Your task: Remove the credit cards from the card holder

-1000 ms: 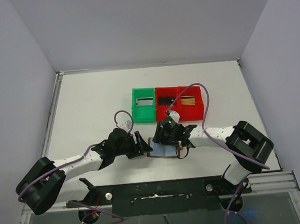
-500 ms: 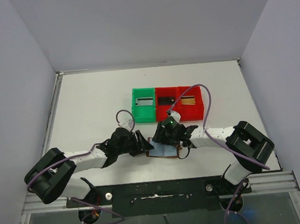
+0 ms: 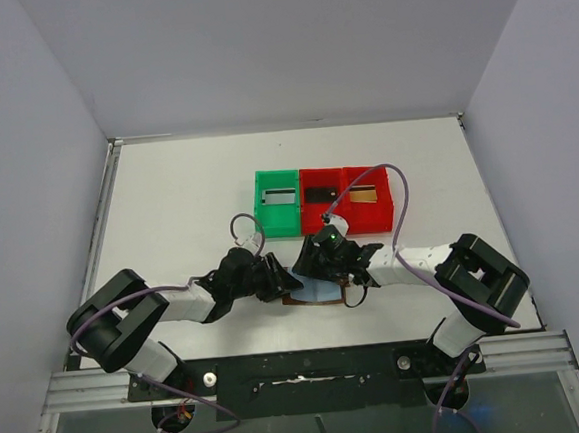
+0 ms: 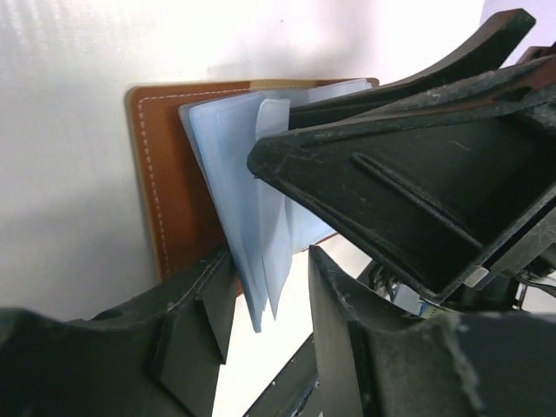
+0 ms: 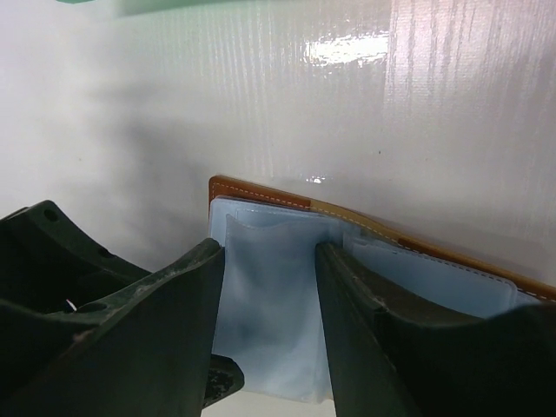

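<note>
Card holder lies open on the table, between both grippers. Left gripper straddles the loose pale pocket leaves, jaws part spread, not yet pinching. Right gripper, jaws likewise apart, stands over a flat pocket. No card shows inside. Judged step: checking the leaves; next, a pinch on any card edge. Beyond, green bin and red bins hold likely credit cards. Room lies left and right.
</note>
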